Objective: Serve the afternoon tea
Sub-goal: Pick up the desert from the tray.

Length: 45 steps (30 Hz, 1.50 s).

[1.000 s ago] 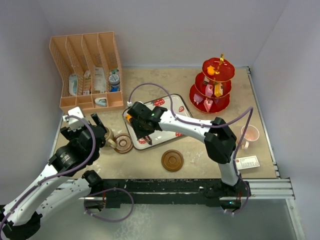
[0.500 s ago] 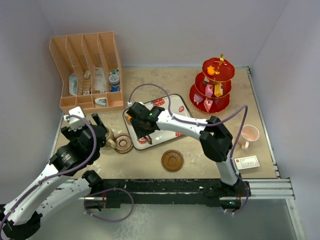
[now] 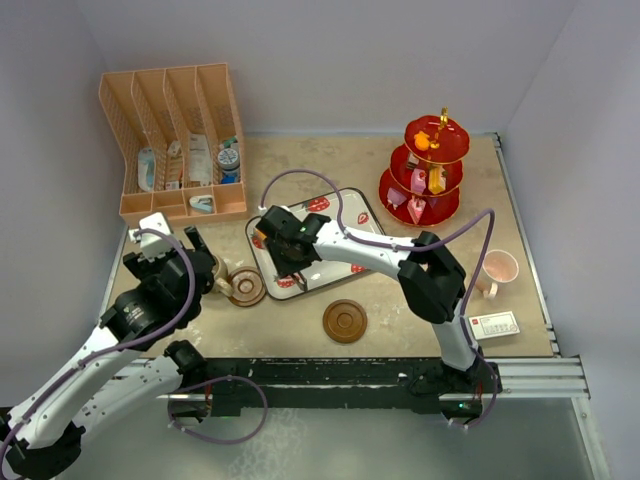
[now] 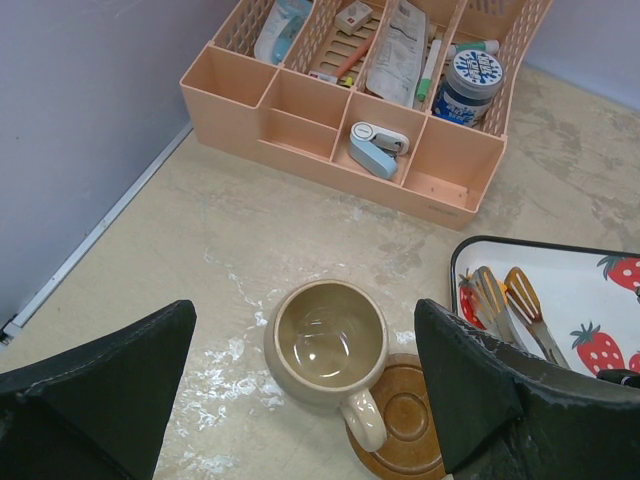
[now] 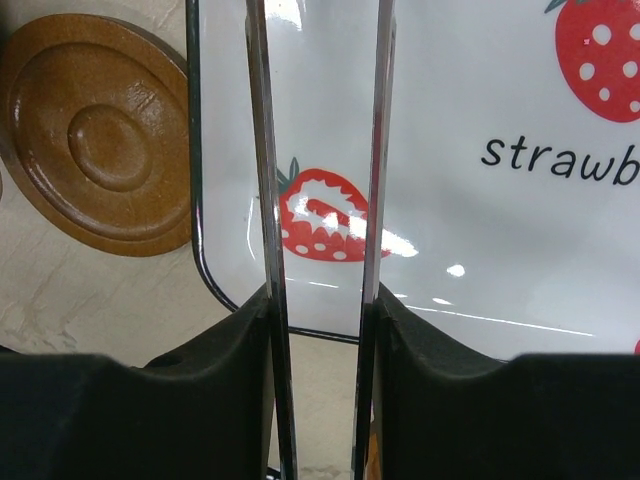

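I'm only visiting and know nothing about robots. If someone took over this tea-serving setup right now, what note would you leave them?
Left gripper: open, hanging over the tan mug, touching nothing.
Right gripper: shut on the metal tongs, above the strawberry tray.
Things: the tan mug stands on the table beside one brown saucer, its handle over the rim. The second saucer lies bare near the front. The pink mug is at the far right. Toy sweets sit on the red three-tier stand.
Done: sweets are on the stand.
Left: neither mug is on a saucer yet.
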Motion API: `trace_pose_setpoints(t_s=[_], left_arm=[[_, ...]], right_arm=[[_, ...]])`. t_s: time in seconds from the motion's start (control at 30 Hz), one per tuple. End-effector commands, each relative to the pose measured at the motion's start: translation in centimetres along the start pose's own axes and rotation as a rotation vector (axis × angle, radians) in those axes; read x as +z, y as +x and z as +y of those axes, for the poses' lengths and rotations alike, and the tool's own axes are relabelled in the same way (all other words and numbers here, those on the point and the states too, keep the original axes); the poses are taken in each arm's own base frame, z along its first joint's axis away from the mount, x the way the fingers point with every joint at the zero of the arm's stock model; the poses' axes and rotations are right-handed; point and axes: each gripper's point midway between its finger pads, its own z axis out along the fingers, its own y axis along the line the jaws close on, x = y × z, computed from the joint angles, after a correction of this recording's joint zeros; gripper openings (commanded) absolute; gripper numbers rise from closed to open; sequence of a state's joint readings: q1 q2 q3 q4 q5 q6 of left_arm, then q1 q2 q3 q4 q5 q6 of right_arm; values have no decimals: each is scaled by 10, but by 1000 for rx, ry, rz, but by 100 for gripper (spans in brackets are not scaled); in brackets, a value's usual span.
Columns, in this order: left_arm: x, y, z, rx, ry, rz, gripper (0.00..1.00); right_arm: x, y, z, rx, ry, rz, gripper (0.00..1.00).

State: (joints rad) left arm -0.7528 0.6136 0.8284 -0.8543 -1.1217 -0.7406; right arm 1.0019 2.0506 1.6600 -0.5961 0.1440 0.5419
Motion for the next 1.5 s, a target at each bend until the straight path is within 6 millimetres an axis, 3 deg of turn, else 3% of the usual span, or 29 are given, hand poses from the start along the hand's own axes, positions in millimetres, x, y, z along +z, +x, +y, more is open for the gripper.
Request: trace_pose_setpoints(t_s=[0.0, 0.2, 0.53, 0.73, 0.9, 1.13, 1.47], left_arm=[[-1, -12, -2, -29, 2, -18, 88], [-1, -11, -4, -24, 4, -16, 88], [1, -7, -7, -4, 5, -6, 88], [1, -6, -8, 6, 9, 0, 88], [1, -6, -9, 0, 14, -1, 88], [2, -4, -10, 17, 9, 6, 88], [2, -5, -9, 12, 8, 3, 88]], right_arm=[[-14, -13, -6, 5, 15, -49, 37], [-27, -11, -20, 30, 36, -68, 34], [-35, 44, -53, 92, 49, -22, 34], [-48, 62, -59, 106, 33, -9, 33], [-58, 57, -63, 107, 46, -34, 38], [-53, 46, -62, 64, 67, -15, 43], [-58, 48, -68, 64, 101, -10, 43]])
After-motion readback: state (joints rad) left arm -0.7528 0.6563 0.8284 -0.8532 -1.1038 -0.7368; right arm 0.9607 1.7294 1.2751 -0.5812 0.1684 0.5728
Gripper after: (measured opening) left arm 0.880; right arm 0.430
